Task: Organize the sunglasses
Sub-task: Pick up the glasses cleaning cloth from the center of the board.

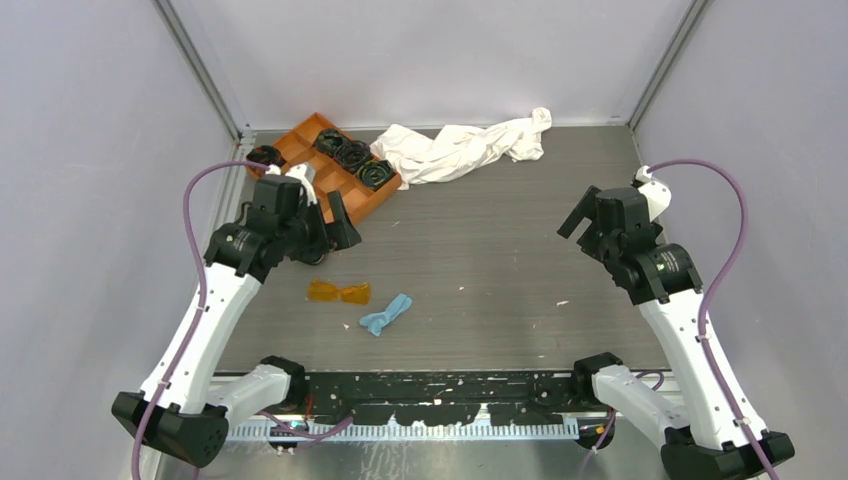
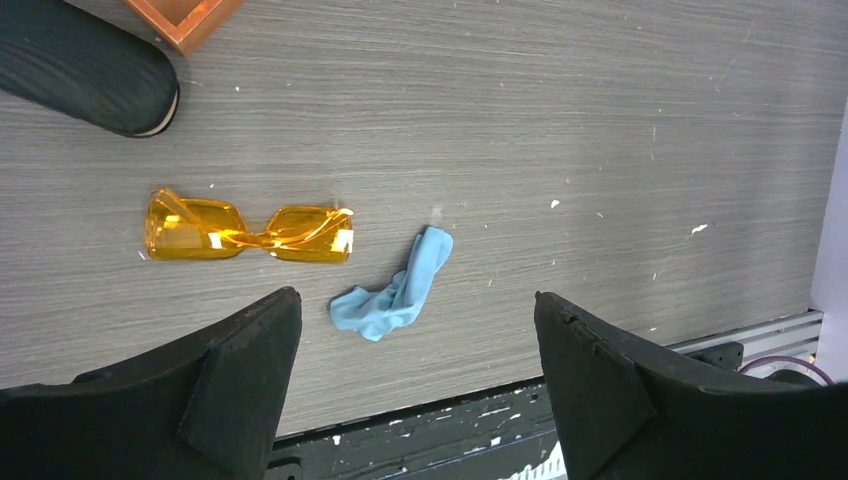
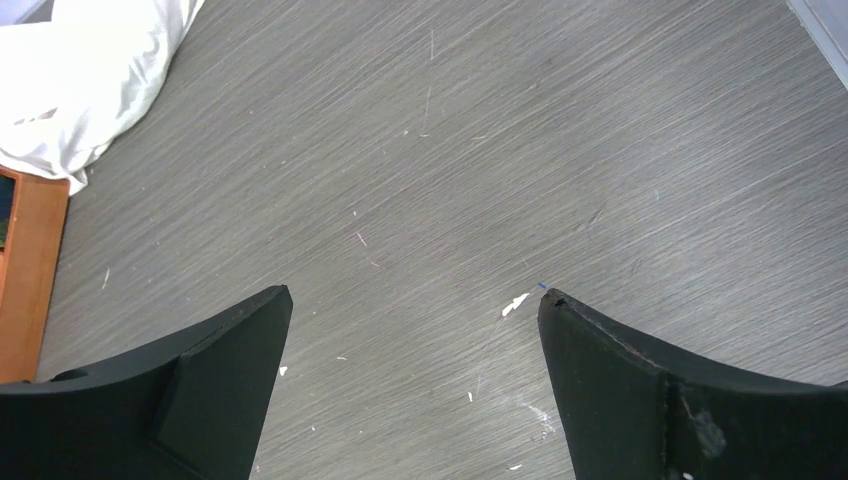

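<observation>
The sunglasses (image 1: 338, 292) (image 2: 250, 230), with orange-amber lenses and folded arms, lie flat on the grey table left of centre. A crumpled light blue cloth (image 1: 386, 315) (image 2: 400, 290) lies just to their right. My left gripper (image 1: 318, 228) (image 2: 415, 297) hovers open above and behind them, with nothing between its fingers. A black oval glasses case (image 2: 90, 65) lies shut at the top left of the left wrist view. My right gripper (image 1: 588, 222) (image 3: 415, 292) hangs open over bare table at the right, empty.
An orange tray (image 1: 303, 130) (image 3: 25, 270) holding several black coiled items sits at the back left, its corner (image 2: 185, 15) near the case. A white cloth (image 1: 465, 145) (image 3: 80, 80) lies crumpled at the back centre. Walls enclose three sides.
</observation>
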`<action>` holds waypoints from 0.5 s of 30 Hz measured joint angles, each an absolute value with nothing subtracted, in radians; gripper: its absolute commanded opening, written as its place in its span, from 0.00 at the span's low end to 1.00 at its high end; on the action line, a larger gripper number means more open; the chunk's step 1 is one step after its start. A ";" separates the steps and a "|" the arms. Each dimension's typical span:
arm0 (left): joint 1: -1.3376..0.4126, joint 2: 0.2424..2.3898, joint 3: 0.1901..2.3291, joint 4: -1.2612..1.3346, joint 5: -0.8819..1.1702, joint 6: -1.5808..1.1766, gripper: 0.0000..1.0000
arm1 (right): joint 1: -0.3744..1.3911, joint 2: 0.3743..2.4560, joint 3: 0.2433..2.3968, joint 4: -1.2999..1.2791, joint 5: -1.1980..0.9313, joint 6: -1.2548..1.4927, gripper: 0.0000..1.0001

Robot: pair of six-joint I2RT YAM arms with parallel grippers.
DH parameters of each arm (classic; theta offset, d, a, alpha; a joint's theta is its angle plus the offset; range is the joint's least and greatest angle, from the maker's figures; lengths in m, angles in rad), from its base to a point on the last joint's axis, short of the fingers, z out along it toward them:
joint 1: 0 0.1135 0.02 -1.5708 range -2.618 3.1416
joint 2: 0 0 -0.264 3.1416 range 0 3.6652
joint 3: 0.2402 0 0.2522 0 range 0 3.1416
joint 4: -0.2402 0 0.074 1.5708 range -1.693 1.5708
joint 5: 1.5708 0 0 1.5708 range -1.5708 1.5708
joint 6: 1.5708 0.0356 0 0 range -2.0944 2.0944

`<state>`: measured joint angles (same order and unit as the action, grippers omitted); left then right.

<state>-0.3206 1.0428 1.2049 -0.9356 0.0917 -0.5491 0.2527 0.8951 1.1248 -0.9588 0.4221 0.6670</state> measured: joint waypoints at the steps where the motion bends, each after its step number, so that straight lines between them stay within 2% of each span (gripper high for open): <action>1: -0.321 1.041 1.204 -0.933 0.092 -0.549 0.87 | 0.253 0.889 1.124 -0.959 0.422 0.667 1.00; 15: -0.321 0.998 1.188 -0.916 0.091 -0.551 0.87 | 0.253 0.862 1.098 -0.959 0.422 0.667 1.00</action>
<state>-0.3206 0.9981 1.1877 -0.9157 0.0910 -0.5510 0.2527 0.8616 1.0977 -0.9588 0.4221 0.6674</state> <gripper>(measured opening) 0.873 0.995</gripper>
